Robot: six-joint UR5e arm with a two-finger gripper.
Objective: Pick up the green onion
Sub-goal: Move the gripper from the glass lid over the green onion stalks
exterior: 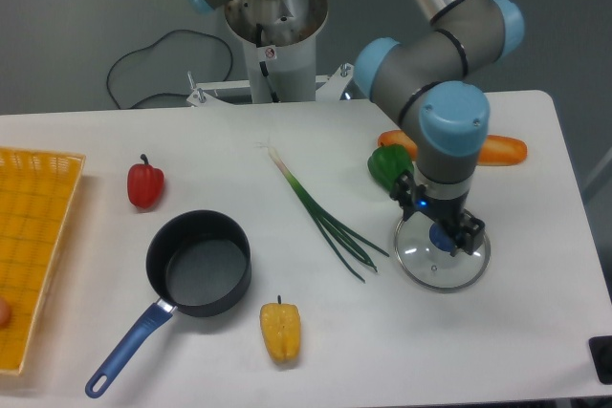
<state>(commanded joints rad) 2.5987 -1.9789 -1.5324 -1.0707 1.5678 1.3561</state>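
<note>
No brand, label or writing can be read anywhere on the table (535, 332).

Taking the pot (199, 263) as the landmark: one green onion (320, 217) lies flat to its right, apart from it, whitish end pointing up and away, dark leaves fanning out toward the glass lid (443, 257). One red pepper (145, 184) sits just above and left of the pot. One yellow pepper (280, 332) sits just below and right of it. One yellow basket (33, 255) is at the far left. Well to the right of the pot are one green pepper (387, 165) and one bread loaf (497, 150), partly hidden by the arm. The pot's blue handle (124, 355) points down-left.

The gripper (449, 234) hangs over the glass lid, right of the onion's leaves and not touching the onion. Its fingers are wide open.
</note>
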